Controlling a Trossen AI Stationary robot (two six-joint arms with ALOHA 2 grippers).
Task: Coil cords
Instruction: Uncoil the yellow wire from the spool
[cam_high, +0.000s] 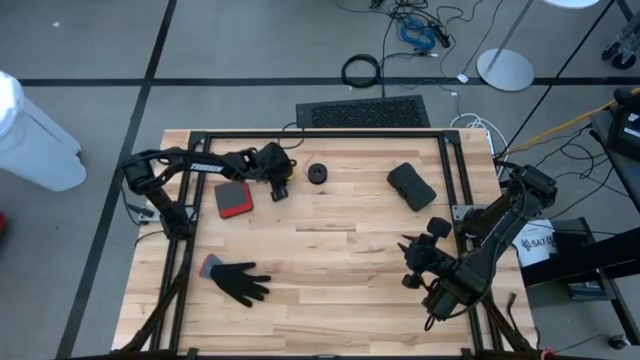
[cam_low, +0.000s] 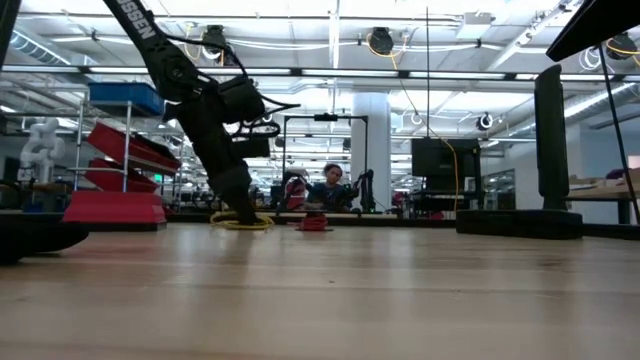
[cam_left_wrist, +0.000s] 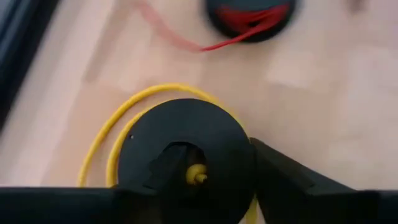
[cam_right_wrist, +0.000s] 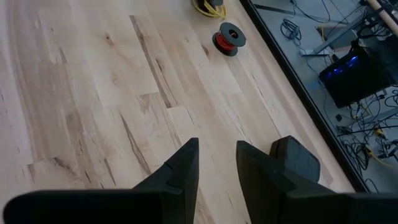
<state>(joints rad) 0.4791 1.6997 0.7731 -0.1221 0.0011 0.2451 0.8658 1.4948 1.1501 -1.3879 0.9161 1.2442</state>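
Note:
A yellow cord (cam_left_wrist: 111, 134) lies in loose loops on the wooden table at the far left, under a black spool disc (cam_left_wrist: 186, 134). A yellow cord end (cam_left_wrist: 196, 176) sticks out at the disc's centre. My left gripper (cam_high: 281, 190) is down on this spool, pointing steeply down. To its right a second black spool (cam_high: 318, 173) wound with red cord (cam_left_wrist: 249, 15) rests flat on the table, a red tail trailing from it. My right gripper (cam_right_wrist: 216, 146) hangs open above bare wood near the table's right side, with nothing between its fingers. My left gripper comes at the black spool from above, slanting down. One finger (cam_left_wrist: 280, 174) stands against the disc's outer rim (cam_left_wrist: 247, 140). The other shows only as a dark shape by the centre hole (cam_left_wrist: 166, 163). The spool sits on the table over the yellow loops.
A red-and-grey pad (cam_high: 233, 198) lies left of my left gripper, a black glove (cam_high: 240, 282) near the front left, and a black block (cam_high: 411, 186) at the far right. A black frame rail (cam_high: 300, 134) borders the table. A person (cam_low: 328, 186) sits in the room beyond.

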